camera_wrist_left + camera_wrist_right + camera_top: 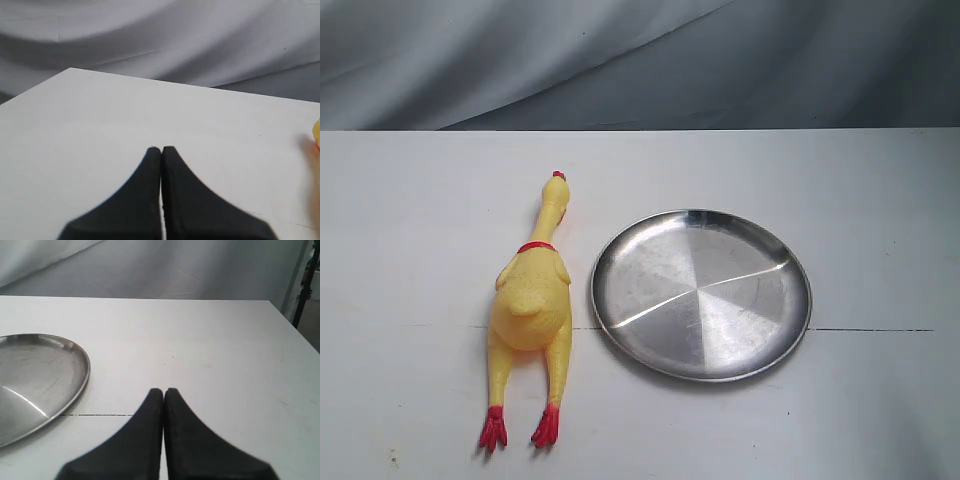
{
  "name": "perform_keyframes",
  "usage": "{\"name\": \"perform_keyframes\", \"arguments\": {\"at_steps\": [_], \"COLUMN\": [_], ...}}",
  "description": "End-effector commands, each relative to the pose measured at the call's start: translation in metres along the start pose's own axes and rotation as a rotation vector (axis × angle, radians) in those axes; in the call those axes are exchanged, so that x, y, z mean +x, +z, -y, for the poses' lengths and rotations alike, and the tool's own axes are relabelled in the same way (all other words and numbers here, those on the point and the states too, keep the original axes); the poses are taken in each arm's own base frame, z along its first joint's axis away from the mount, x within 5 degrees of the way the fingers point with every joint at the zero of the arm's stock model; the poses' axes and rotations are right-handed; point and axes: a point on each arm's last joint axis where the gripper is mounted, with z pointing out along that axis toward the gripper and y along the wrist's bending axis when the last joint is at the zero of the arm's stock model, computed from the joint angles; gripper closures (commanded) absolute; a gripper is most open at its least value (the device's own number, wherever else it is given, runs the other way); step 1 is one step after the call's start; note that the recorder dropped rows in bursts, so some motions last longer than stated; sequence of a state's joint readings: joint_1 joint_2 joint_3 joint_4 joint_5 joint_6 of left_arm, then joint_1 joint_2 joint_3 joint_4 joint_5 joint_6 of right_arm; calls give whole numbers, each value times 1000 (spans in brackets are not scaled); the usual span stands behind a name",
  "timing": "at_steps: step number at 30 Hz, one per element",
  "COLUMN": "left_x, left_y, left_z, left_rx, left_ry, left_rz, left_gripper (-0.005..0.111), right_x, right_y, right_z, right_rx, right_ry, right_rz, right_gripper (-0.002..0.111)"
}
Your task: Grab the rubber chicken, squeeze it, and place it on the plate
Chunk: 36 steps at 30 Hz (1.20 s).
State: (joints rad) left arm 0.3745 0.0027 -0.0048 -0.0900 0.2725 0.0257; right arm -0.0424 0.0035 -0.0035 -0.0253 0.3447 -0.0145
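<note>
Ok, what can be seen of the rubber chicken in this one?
The rubber chicken is a long, glossy yellow rubbery toy with a red comb, red neck band and two red feet. It lies flat and stretched out on the white table, head toward the far edge, legs toward the near one. In the exterior view it sits just left of the plate, close but apart. Only the table touches it.

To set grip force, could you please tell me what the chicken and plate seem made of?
The rubber chicken looks like moulded rubber or vinyl: smooth yellow skin, faintly pebbled body, red feet. The plate looks like polished steel: grey mirror sheen, radial reflections, fine scratches. Softness cannot be judged by sight.
</note>
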Motion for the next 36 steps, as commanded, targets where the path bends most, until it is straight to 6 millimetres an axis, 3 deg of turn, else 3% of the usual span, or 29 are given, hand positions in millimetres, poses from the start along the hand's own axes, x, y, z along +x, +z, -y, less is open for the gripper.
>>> {"name": "perform_keyframes", "arguments": {"at_steps": [1, 12, 19, 25, 30, 33, 36], "left_x": [-3, -26, -43, -45, -54, -55, -72], "left_y": [0, -4, -12, -13, -18, -18, -25], "left_z": [0, -1, -2, -2, -2, -2, 1], "left_rx": [-6, -7, -17, -18, 26, 44, 50], "left_ry": [7, -39, -32, -21, -162, -219, -203], "left_rz": [48, 302, 514, 536, 649, 616, 568], "left_gripper": [106, 106, 106, 106, 106, 106, 106], "right_x": [1, 0, -27, -32, -48, -60, -75], "right_y": [0, 0, -4, -6, -14, -23, -31], "right_z": [1, 1, 1, 1, 1, 1, 2], "right_rx": [10, 10, 10, 11, 15, 18, 19], "right_ry": [-4, -5, 10, 10, 10, 9, 9], "right_rz": [3, 15, 313, 376, 569, 737, 737], "right_gripper": [108, 108, 108, 108, 108, 108, 108]}}
